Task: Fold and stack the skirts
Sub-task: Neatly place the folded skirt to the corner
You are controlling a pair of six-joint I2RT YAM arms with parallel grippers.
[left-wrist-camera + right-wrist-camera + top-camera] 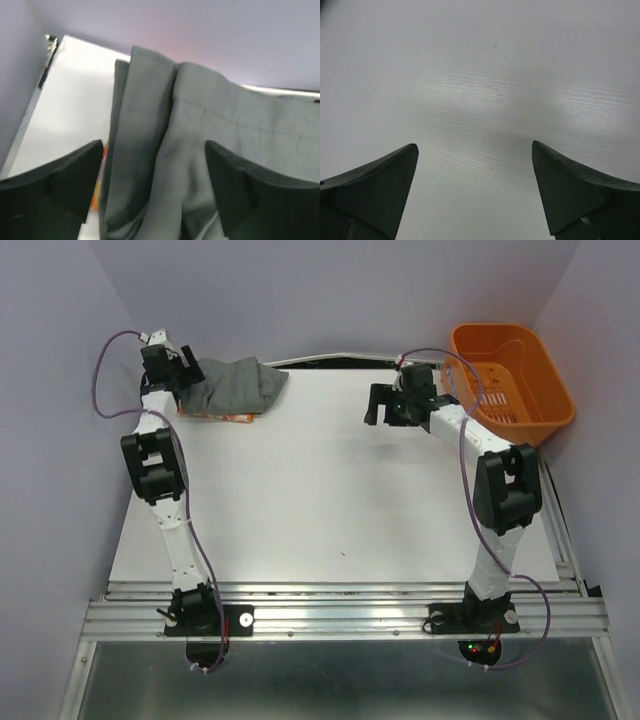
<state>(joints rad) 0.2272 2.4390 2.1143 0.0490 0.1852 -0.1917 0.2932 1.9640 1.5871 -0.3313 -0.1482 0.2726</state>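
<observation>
Skirts first, from the jaws outward: the left gripper [155, 187] has its jaws wide, astride the grey skirt [215, 125], and as far as the wrist view shows it is not pinching the cloth. That skirt lies in loose, rumpled folds at the far left corner of the table [330, 510]. It sits on top of the print skirt [224, 418], of which only an orange edge peeps out beneath. The right gripper [475, 192] is also wide and holds nothing, hanging over plain tabletop near the orange basket [510, 390]. By this lie the two garments look stacked, so the task seems nearly done. The grey one's fold looks untidy and may want smoothing. How well the print skirt is folded underneath cannot be told.
</observation>
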